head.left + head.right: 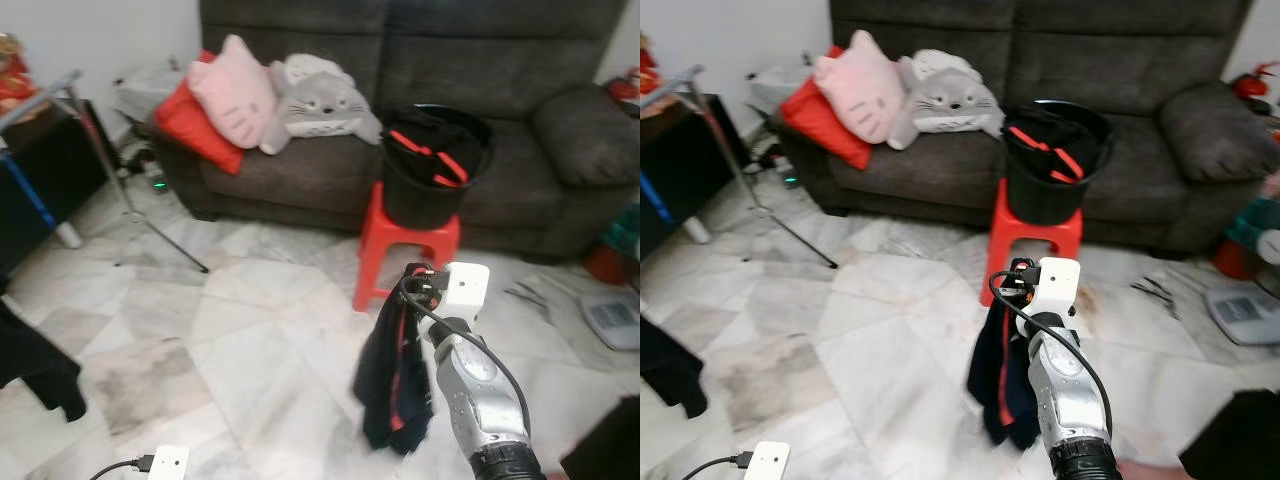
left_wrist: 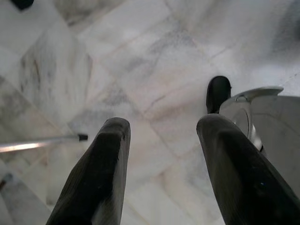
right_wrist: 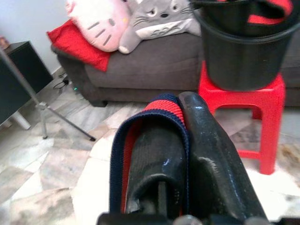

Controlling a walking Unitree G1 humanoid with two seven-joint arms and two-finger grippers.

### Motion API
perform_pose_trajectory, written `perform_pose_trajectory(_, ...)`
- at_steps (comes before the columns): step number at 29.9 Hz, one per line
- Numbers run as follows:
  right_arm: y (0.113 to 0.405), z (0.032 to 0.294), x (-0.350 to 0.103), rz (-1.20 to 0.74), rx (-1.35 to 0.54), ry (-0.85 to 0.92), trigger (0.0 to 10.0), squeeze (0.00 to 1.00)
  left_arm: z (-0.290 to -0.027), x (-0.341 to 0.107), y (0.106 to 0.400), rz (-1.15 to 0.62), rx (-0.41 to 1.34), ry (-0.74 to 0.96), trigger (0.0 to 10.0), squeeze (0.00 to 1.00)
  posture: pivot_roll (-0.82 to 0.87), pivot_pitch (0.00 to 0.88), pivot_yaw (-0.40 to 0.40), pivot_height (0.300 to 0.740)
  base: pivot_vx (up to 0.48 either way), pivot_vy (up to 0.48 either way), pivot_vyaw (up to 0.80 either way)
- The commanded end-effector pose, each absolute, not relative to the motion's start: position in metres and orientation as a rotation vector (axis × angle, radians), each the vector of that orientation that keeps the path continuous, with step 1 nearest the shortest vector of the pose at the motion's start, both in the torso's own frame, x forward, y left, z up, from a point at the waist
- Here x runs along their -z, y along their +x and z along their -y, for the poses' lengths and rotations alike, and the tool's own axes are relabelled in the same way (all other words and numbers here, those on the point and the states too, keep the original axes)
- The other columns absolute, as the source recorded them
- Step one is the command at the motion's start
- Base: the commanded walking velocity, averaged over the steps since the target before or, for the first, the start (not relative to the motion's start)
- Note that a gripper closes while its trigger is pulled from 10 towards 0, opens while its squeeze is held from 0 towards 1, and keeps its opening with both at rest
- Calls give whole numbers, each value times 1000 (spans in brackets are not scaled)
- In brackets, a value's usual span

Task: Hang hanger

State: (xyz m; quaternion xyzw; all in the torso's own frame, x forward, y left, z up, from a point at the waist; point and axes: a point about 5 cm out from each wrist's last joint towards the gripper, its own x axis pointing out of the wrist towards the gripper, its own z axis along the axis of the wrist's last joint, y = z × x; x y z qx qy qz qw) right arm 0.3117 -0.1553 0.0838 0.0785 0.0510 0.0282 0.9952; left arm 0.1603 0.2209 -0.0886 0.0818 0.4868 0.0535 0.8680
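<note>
Nearest the camera, the right hand (image 1: pixel 1018 275) is raised above the marble floor (image 1: pixel 250 340), its two black fingers (image 3: pixel 206 154) pinched together on a dark navy garment with red trim (image 1: pixel 393 375), which droops from them and hangs free over the tiles. No hanger can be made out in the cloth.

At the far left, a metal drying rack (image 1: pixel 60 95) slants in front of a dark cabinet (image 1: pixel 45 170), one thin leg reaching out across the floor. A black piece of cloth (image 1: pixel 35 365) hangs at the left edge. The left hand (image 2: pixel 161 164) points down at bare tiles, fingers spread apart and holding nothing.

Further right, a grey sofa (image 1: pixel 330 170) runs along the back wall, carrying a red cushion (image 1: pixel 190 125), a pink cat pillow (image 1: pixel 235 90) and a grey plush toy (image 1: pixel 320 100). Before the sofa stands a red plastic stool (image 1: pixel 405 245) with a black bucket (image 1: pixel 430 190) on it, holding dark and red clothes. The stool stands just beyond the held garment. A white scale (image 1: pixel 612 320) lies on the floor at far right.
</note>
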Motion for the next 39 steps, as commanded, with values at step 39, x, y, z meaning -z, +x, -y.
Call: perform_pose_trajectory(39,323,155,-95,-47,-76,138,10000,0,-219,90,158,-1024,-143,149,10000,0,-30,0,5,740,0,0,800)
